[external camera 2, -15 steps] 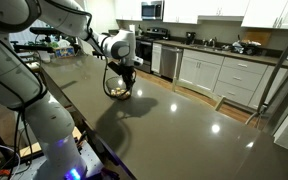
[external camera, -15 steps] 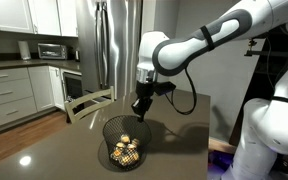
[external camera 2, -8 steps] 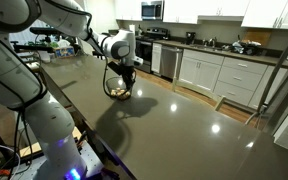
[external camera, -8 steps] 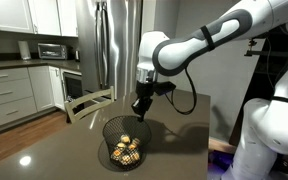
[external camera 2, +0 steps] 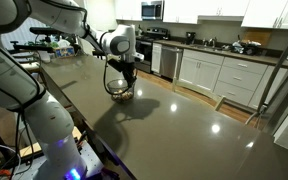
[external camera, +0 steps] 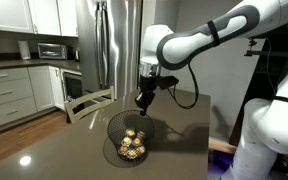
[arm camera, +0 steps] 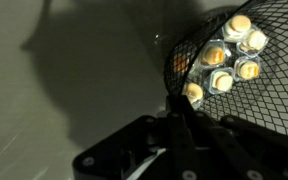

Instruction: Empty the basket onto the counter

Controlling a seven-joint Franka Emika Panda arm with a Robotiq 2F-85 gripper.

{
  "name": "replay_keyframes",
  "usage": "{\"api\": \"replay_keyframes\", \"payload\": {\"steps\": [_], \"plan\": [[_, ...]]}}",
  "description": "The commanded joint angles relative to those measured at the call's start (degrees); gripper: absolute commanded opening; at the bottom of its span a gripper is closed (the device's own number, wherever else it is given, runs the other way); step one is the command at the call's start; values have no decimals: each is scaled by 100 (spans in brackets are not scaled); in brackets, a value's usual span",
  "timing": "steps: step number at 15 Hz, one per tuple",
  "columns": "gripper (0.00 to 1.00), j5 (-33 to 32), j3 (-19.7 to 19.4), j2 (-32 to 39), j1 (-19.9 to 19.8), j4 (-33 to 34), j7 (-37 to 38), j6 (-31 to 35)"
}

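One small round black wire-mesh basket point(external camera: 116, 135); seven small round yellowish pieces point(arm camera: 221, 80) countable inside, wrist view; one glossy grey-brown counter point(external camera 2: 174, 120).

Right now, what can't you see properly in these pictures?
Round yellowish things in the basket: blurry behind mesh in the wrist view, too small in both exterior views to name.
Basket's right part: cut off by the wrist view's edge.
Claw: tips dark in the wrist view, tiny in an exterior view.
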Motion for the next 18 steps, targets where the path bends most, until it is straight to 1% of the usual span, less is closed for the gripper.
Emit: {"api": "replay_keyframes", "payload": {"steps": [1,4,7,14,18], "plan": [[1,-112,7,-333,-22,83,-131,-449],[1,-299,44,-479,-83,133,-64,-621],[1,-874,163,-589,-237,118,157,-584],[1,-1863,343,-739,-509,84,550,-528],[1,-2109,395,-849,-525,104,661,-596]]}}
